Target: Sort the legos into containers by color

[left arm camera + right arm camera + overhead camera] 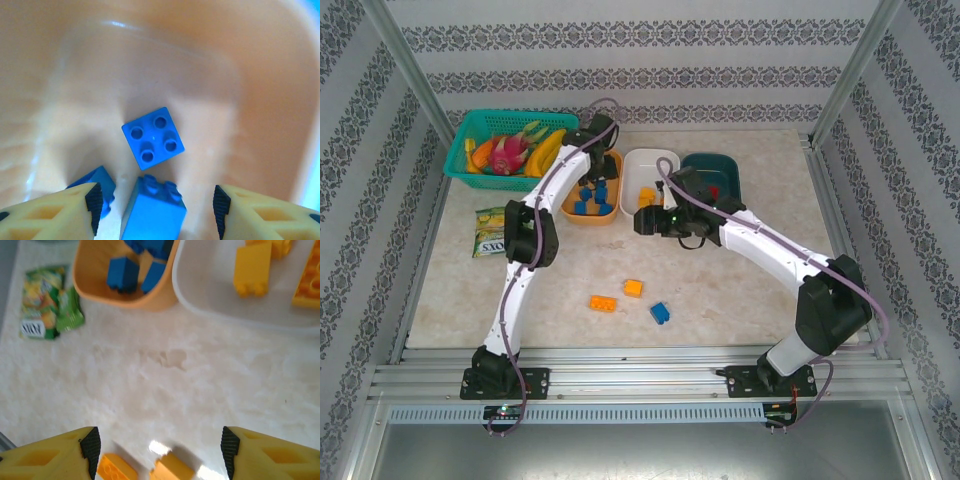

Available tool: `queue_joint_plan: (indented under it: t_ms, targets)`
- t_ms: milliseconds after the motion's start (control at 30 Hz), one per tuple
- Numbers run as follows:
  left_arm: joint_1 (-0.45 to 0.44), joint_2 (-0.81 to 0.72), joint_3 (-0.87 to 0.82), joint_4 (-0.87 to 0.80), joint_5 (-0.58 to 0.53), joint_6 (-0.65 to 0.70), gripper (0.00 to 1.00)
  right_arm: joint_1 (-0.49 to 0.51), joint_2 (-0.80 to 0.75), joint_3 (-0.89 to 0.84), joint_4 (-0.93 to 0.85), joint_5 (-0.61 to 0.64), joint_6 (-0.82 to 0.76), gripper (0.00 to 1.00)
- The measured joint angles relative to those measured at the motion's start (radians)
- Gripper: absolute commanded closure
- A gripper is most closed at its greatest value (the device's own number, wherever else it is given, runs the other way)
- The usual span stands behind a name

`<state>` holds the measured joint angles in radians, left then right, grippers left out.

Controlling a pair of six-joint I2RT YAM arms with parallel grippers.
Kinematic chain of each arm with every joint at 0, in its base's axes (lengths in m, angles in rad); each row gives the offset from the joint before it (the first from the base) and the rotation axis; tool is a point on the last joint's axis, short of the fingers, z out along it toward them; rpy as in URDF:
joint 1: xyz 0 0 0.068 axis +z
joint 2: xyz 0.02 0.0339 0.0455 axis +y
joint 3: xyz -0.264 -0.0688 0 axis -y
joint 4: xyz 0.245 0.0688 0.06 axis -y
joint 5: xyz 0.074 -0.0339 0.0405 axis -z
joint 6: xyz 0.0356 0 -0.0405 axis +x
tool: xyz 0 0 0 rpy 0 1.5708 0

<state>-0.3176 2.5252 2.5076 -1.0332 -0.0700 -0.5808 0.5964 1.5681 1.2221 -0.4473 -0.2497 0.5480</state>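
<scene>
**Pincers: two on record, both open; three bricks left unsorted**

1. Loose bricks, nearest the arm bases. An orange brick (pixel 603 303), a yellow brick (pixel 634 288) just beside it and a loose blue brick (pixel 660 313) to their right all lay on the table (pixel 750 290), well apart from the trays.
2. Right pincer (pixel 157 445). Its jaws stood wide apart and held nothing. It hovered over bare table, with the two warm-coloured bricks showing at the bottom edge of its wrist view.
3. Snack packet (pixel 490 232). It lay flat at the left.
4. Trays, in a row.
   - The orange tray (pixel 610 215) held blue bricks (pixel 592 197).
   - The white tray (pixel 665 160) held yellow bricks (pixel 646 196).
   - The teal tray (pixel 740 175) was largely hidden behind the right arm.
5. Left pincer (pixel 155 200). It sat low inside the orange tray with its jaws apart. One blue brick lay between the fingers with a gap on either side, gripped by neither. A second lay studs-up just beyond it.
6. Fruit basket (pixel 470 165). It stood in the far left corner.

**Hazards, as judged**
- As the left pincer lifts away, a finger could snag the brick between its jaws and tip it over the shallow wall.
- The orange and yellow bricks lay so close together that a descending right pincer might clamp both or knock one aside.
- The orange tray held blue bricks, so an orange brick could easily be misfiled there.
- Both arms worked near neighbouring trays and could foul each other.
</scene>
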Motion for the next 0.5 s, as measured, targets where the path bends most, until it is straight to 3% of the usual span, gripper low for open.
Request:
queue_joint_plan:
  t_ms: [200,500]
  targets:
    - [-0.005,-0.303,-0.187,0.014,0.019,-0.032,0.33,0.110,0.012,0.015,-0.150,0.051,0.002,0.29]
    - [-0.038,-0.872,-0.857,0.121,0.091,-0.080,0.32,0.272,0.166,0.105,-0.317,0.145,0.001,0.25]
